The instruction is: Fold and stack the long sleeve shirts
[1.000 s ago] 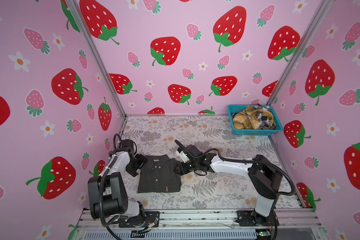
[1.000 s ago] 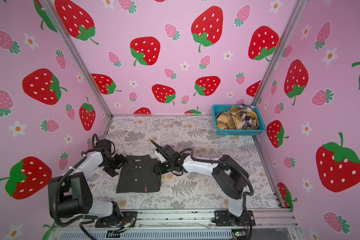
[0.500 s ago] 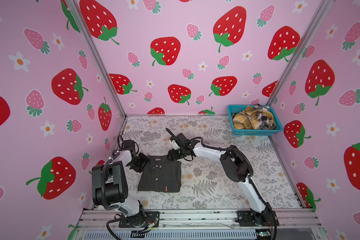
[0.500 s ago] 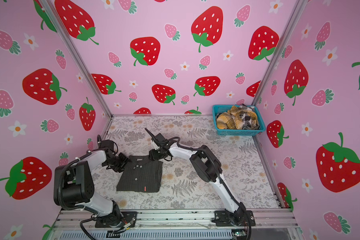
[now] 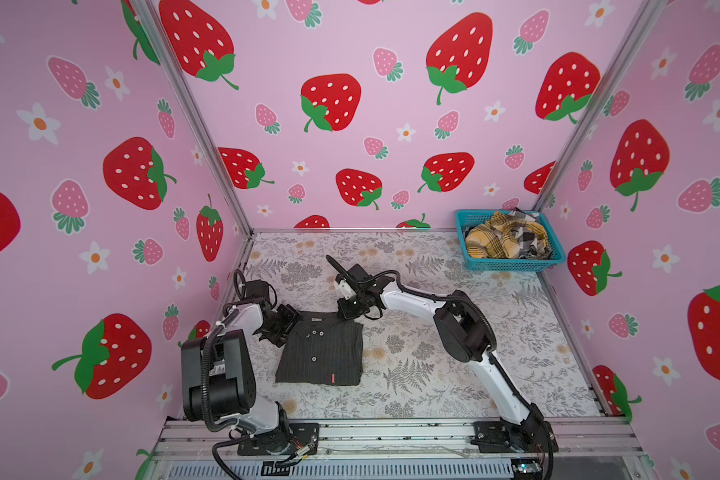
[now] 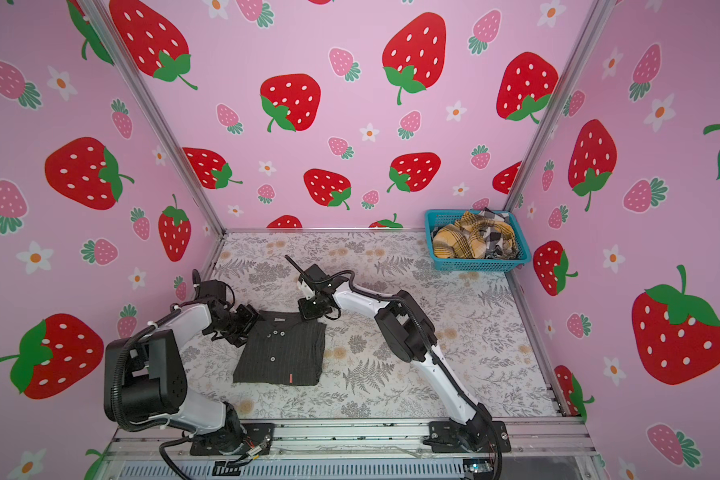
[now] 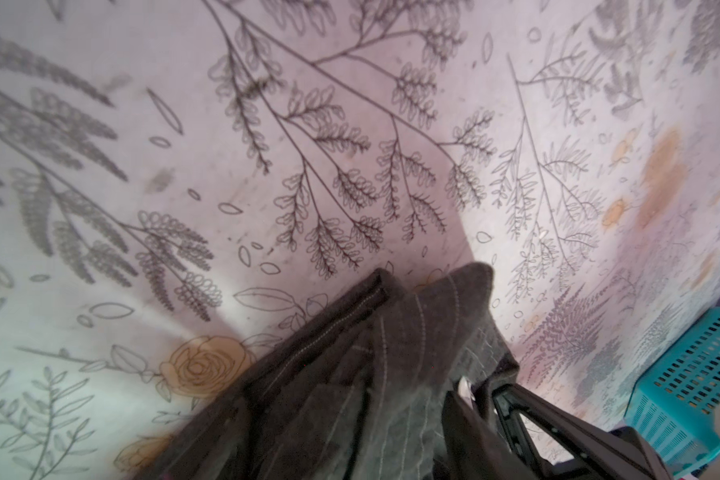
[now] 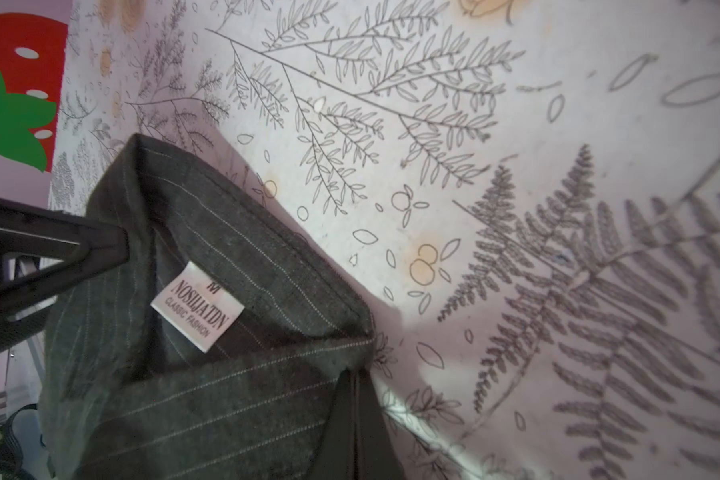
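A dark charcoal pinstriped shirt (image 5: 321, 353) lies folded in a rectangle on the floral table, collar toward the back; it shows in both top views (image 6: 281, 353). My right gripper (image 5: 347, 312) is at the collar's right corner. In the right wrist view its fingers (image 8: 356, 374) are pressed together on the cloth edge beside the neck label (image 8: 196, 305). My left gripper (image 5: 285, 328) is at the collar's left end, jaws apart. Shirt cloth (image 7: 350, 374) lies across them and one finger (image 7: 533, 419) shows. Yellow plaid (image 5: 491, 243) and black-white check (image 5: 531, 239) shirts lie crumpled in the basket.
The teal mesh basket (image 5: 512, 262) stands in the back right corner against the walls (image 6: 474, 264), and is seen far off in the left wrist view (image 7: 691, 374). Pink strawberry walls close three sides. An aluminium rail (image 5: 391, 432) with both arm bases runs along the front edge.
My right gripper moved from the shirt's right edge back to the collar's right corner, and its jaws closed there. Its elbow sank. The left gripper stayed by the collar's left end.
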You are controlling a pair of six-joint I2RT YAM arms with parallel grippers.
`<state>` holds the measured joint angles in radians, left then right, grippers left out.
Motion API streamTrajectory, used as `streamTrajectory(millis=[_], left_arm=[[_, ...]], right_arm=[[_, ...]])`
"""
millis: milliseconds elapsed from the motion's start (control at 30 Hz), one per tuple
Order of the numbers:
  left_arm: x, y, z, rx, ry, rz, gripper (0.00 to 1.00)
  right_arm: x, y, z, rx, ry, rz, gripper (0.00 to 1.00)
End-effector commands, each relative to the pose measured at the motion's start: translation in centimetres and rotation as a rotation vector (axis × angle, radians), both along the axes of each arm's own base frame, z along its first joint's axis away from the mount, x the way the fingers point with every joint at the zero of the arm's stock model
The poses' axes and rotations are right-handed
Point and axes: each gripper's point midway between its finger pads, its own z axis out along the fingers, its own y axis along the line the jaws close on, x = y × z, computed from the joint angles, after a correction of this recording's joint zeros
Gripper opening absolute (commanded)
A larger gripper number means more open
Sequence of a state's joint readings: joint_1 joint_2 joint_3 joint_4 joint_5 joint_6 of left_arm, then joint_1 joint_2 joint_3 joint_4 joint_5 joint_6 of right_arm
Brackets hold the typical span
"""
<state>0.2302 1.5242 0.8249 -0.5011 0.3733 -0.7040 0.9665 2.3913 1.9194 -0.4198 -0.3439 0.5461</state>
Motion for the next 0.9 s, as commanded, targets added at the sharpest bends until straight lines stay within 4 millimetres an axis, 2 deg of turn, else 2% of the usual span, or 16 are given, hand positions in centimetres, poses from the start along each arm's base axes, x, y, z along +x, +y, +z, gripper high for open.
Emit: streamTrajectory(millis=[0, 100, 200, 300, 500, 600, 700, 733, 800, 867], left_arm=[[-0.9, -0.2, 0.5, -0.009, 0.017, -0.009, 0.75], [-1.1, -0.3, 0.6, -0.008, 0.015, -0.015, 0.76], [-1.3, -0.5, 0.2, -0.013, 0.019, -0.019, 0.76], [-1.5, -0.8, -0.7, -0.035, 0.033, -0.018, 0.76], [-2.0, -1.4, -1.6, -0.053, 0.051, -0.022, 0.76], [-2.2, -1.9, -1.7, -0.066, 0.052, -0.029, 0.76], [-2.3, -2.1, -1.6, -0.065, 0.050, -0.033, 0.76], [-2.4, -2.2, -1.6, -0.068, 0.052, -0.033, 0.76], [-2.4, -2.2, -1.5, -0.070, 0.051, -0.036, 0.76], [-2.3, -2.2, -1.2, -0.072, 0.043, -0.034, 0.76]], right_arm=[[0.4, -1.3, 5.4, 0.019, -0.092, -0.049, 0.00], [0.8, -3.4, 7.7, -0.004, -0.156, -0.124, 0.00], [0.7, -5.3, 8.6, -0.024, -0.182, -0.183, 0.00], [0.3, -7.2, 7.8, -0.074, -0.178, -0.229, 0.00], [-0.6, -10.6, 4.2, -0.189, -0.147, -0.300, 0.00], [-0.4, -11.5, 2.4, -0.237, -0.138, -0.304, 0.00], [0.1, -12.2, 2.0, -0.282, -0.144, -0.319, 0.00], [0.0, -12.3, 2.3, -0.281, -0.146, -0.319, 0.06], [-0.1, -12.1, 4.1, -0.244, -0.172, -0.322, 0.34], [-0.8, -12.4, 5.9, -0.221, -0.190, -0.325, 0.55]])
